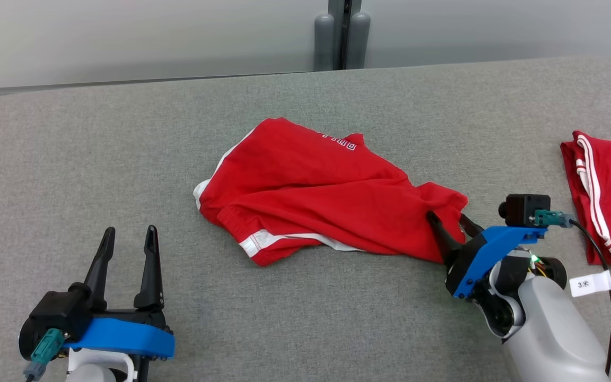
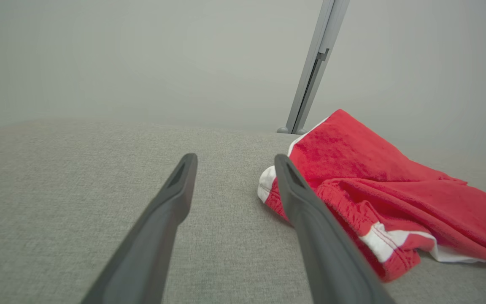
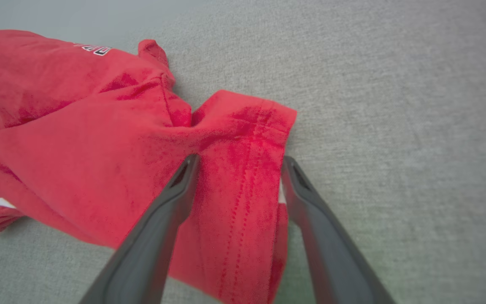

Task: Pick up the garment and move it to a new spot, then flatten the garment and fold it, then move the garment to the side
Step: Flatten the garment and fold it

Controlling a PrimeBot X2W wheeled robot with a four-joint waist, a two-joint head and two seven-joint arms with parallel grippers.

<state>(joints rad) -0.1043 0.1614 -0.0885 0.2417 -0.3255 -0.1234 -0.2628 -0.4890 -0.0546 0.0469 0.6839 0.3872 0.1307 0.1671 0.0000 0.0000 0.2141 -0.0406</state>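
**Red garment bracketed, no clamp yet**

Red garment [image 1: 311,196] lies crumpled on the grey tabletop [image 1: 125,159], one end bunched up at the right end effector [image 1: 447,216]. Its fingers are spread wide and straddle a stitched hem. One finger lies over the cloth and the other sits at the cloth's edge, with a band of fabric between them. Nothing pinched. Reads as the pre-grasp for the pick-and-move step. The hem is a sensible grab point: doubled layer, less slip. Risk: closing may catch the top layer alone, so the rest drags.

Left end effector [image 1: 130,231] is also spread, with nothing in it, low over bare tabletop. The garment's white-trimmed corner is ahead of it and off to its right, not touching. Probably held back for the flattening.

Second red piece [image 1: 610,196], white-striped, lies beyond the right end effector's outer side, well apart. Judged not the target.
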